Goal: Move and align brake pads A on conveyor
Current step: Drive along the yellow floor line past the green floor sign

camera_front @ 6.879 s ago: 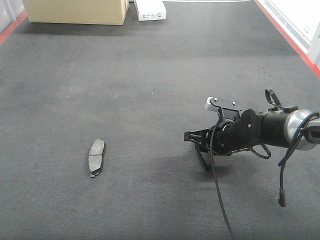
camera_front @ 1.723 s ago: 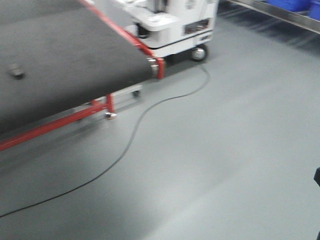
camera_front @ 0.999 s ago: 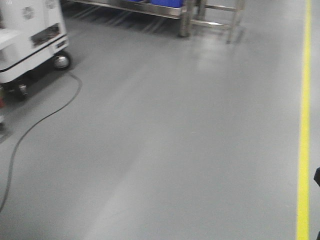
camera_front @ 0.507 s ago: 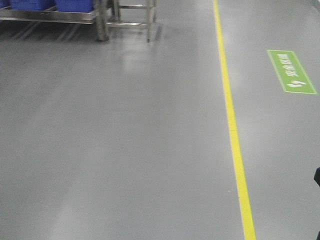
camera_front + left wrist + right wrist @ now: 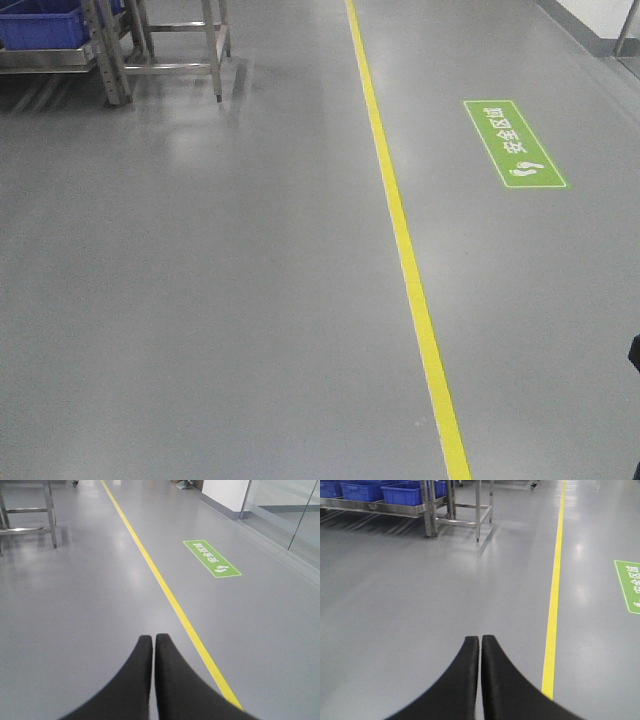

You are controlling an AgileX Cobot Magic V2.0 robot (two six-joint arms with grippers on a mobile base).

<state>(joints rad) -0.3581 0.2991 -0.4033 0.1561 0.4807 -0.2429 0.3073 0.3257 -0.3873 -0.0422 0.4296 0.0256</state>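
No brake pads and no conveyor show in any current view; they are out of view. My left gripper is shut and empty, held over bare grey floor beside a yellow line. My right gripper is shut and empty, also over grey floor, left of the yellow line. In the front view only a dark sliver of an arm shows at the right edge.
A steel rack with blue bins and a steel frame table stand at the far left. A yellow floor line runs away from me. A green floor sign lies right of it. A glass partition stands at the far right.
The base has turned away from the conveyor: belt, pad and white cart have left the front view, and the steel rack, yellow line and green sign have slid in from the right.
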